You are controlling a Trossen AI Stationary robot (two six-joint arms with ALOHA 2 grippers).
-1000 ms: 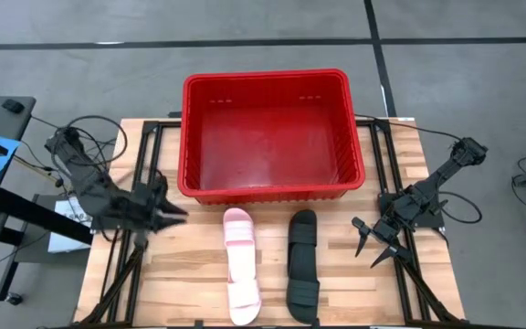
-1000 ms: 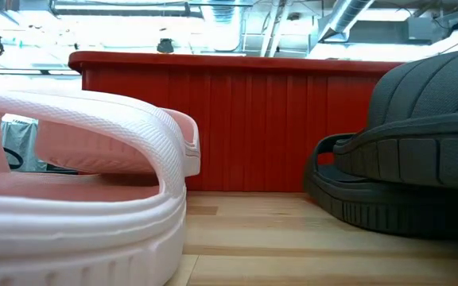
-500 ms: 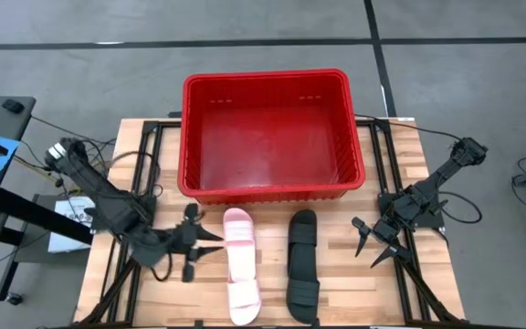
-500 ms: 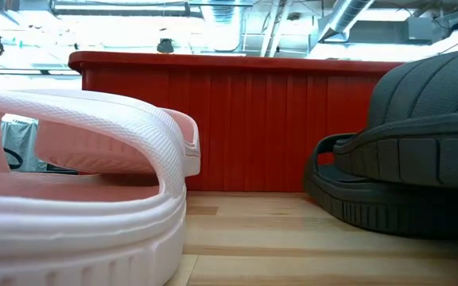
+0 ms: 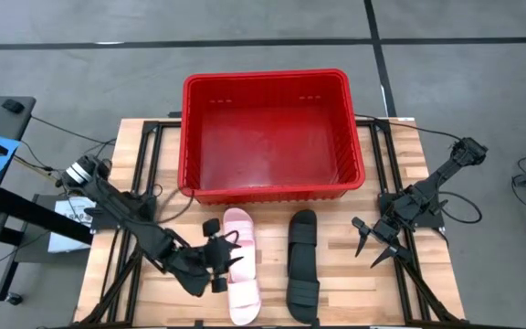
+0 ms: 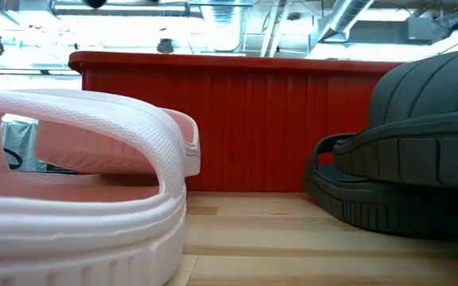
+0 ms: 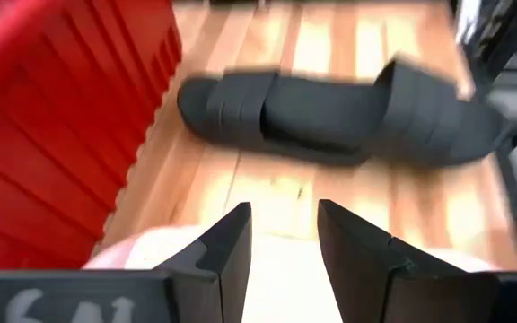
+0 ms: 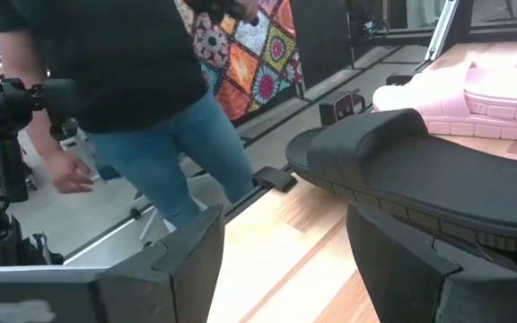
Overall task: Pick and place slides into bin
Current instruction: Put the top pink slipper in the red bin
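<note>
A pair of pale pink slides [image 5: 242, 267] and a pair of black slides [image 5: 303, 267] lie side by side, soles down, on the wooden table in front of the red bin [image 5: 268, 137]. My left gripper [image 5: 230, 262] is open. It slants down over the pink pair's left edge near its middle, and the pink sole [image 7: 285, 280] shows below the fingers. My right gripper [image 5: 373, 245] waits open at the table's right side, level with the black slides [image 8: 420, 170]. The low view shows both pairs, pink [image 6: 78, 183] and black [image 6: 404, 159], but no gripper.
The bin [image 7: 52, 126] stands close behind the slides' far ends. Dark frame rails [image 5: 126, 265] run along both table sides. A person [image 8: 151, 90] stands beyond the table in the right wrist view. Bare wood [image 5: 272, 274] lies between the two pairs.
My left gripper has swung from the table's left edge toward the right and the near edge and has come down. Its fingers now reach the pink pair's left edge. Both pairs of slides and the right arm have kept still.
</note>
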